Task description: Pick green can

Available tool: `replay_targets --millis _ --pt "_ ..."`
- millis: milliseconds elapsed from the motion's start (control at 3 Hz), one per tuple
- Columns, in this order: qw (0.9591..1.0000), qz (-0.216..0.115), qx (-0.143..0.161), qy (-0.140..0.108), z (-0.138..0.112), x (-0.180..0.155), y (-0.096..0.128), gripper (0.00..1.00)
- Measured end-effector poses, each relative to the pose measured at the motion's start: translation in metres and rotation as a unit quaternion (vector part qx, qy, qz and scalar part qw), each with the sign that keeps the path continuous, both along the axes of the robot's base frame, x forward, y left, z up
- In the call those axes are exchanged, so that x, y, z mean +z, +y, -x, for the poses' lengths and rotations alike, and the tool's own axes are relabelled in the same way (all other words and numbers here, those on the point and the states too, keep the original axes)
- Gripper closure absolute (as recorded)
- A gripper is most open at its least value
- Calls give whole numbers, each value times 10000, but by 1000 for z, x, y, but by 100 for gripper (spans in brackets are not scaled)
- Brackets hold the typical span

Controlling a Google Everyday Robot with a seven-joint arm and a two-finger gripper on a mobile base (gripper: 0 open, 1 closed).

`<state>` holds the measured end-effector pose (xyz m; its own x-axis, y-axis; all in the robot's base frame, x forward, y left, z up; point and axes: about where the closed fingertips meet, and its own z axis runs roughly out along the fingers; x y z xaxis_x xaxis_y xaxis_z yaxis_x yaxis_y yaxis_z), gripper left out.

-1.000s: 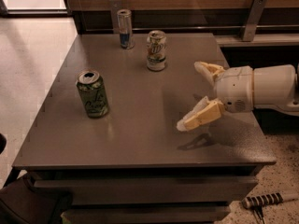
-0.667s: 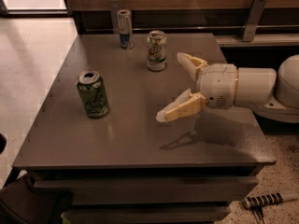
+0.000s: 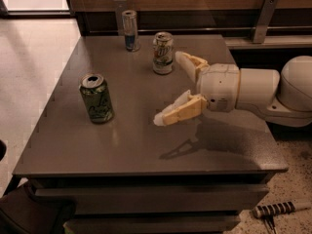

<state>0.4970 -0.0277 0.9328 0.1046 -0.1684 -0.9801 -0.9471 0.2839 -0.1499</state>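
The green can (image 3: 97,98) stands upright on the left part of the grey table (image 3: 141,145); it is olive green with dark cursive lettering and a silver top. My gripper (image 3: 168,87) reaches in from the right above the table's middle, its two tan fingers spread wide apart and empty. It points left toward the can and is well apart from it, a can's width or more to the can's right. One fingertip is near the white-and-green can (image 3: 163,53).
The white-and-green can stands at the back middle of the table. A slim blue-and-silver can (image 3: 129,30) stands at the back edge, left of it. A wooden wall and rail run behind. A striped tool (image 3: 279,209) lies on the floor at lower right.
My gripper has moved left across the table toward the green can, fingers still spread. The cans have not moved.
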Motion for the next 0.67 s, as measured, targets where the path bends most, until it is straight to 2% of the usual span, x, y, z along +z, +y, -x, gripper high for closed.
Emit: replay_targets --millis 333,667 --pt "10000 64 -36 40 -2 -3 8 0" --pt "10000 24 -2 59 -12 -13 47 0"
